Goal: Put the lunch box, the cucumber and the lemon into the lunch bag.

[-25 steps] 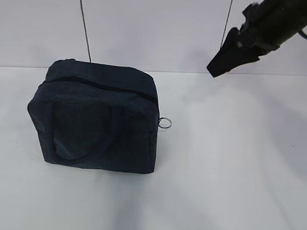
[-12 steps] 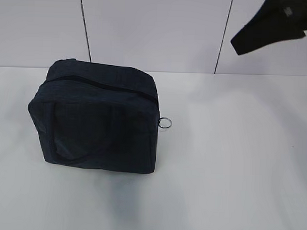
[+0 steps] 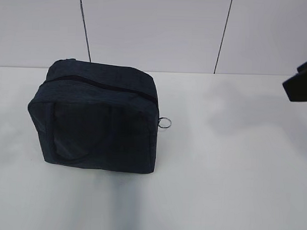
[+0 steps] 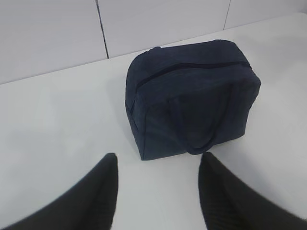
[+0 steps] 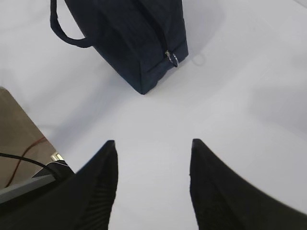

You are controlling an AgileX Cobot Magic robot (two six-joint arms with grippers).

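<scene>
Left gripper [image 4: 157, 165] hangs over the table [image 4: 57, 120], fingers spread wide, nothing between them. Straight ahead of it, just past the fingertips, sits the bag [image 4: 192, 103], upright on its base. Its long axis runs across the gripper's line of sight, left to right, with the far-right end angled a touch away. The zipper [image 4: 192, 69] is drawn closed along the top, following that same long axis. A strap handle [image 4: 201, 143] droops flat against the side facing the gripper. Bare table between the fingers and the bag.

Over to the right gripper [image 5: 152, 158]: also spread, holding nothing, looking down on white table. Farther ahead and up to its left lies the bag's end, the silver ring pull [image 5: 172, 58] dangling at the corner nearest this gripper, one handle loop [image 5: 67, 31] sticking out off to the left. Near its left finger, a table edge with cables [image 5: 24, 158] beyond it.

In the exterior view the bag [image 3: 98, 118] stands left of centre, the ring [image 3: 165, 123] pointing right; only a dark tip [image 3: 301, 82] shows at the right edge, well apart from it. Behind runs a white panelled wall [image 3: 151, 29].
</scene>
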